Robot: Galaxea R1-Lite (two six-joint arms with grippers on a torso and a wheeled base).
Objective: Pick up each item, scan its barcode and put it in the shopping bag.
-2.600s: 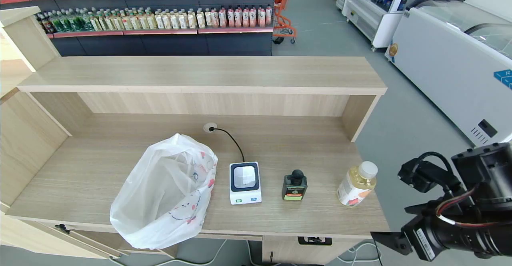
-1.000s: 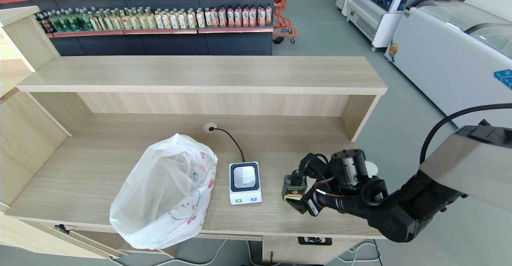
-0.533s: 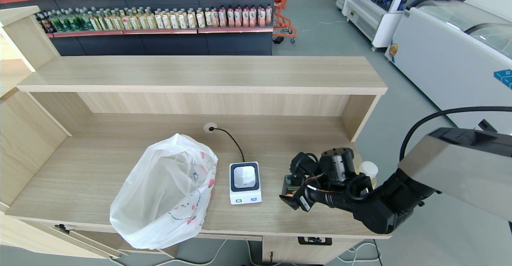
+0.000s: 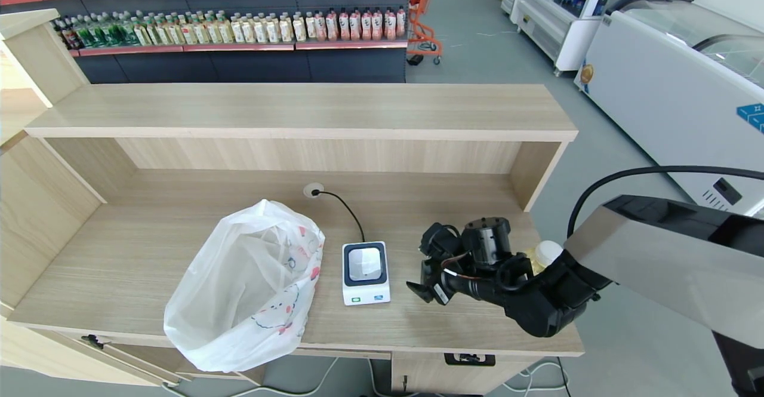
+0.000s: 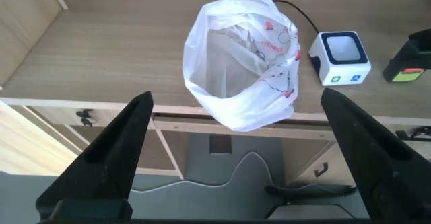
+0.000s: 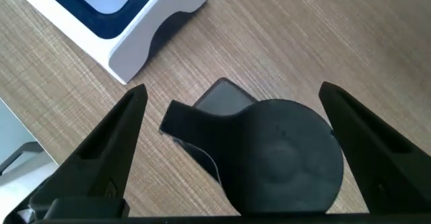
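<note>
- Shopping bag (image 4: 245,283) stands open on the counter (image 4: 149,248), left of the scanner (image 4: 365,271).
- Left gripper (image 5: 236,157): jaws wide apart, off the counter's front edge.
- Right gripper (image 6: 232,160): jaws apart, straddling the black-capped dark bottle (image 6: 283,157) beside the scanner; pick step, next close and lift.
- Right wrist view gives that straddle; head view has the wrist covering it.

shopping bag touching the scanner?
Apart. The head view shows a strip of bare counter between the shopping bag and the scanner; the left wrist view shows the same gap.
</note>
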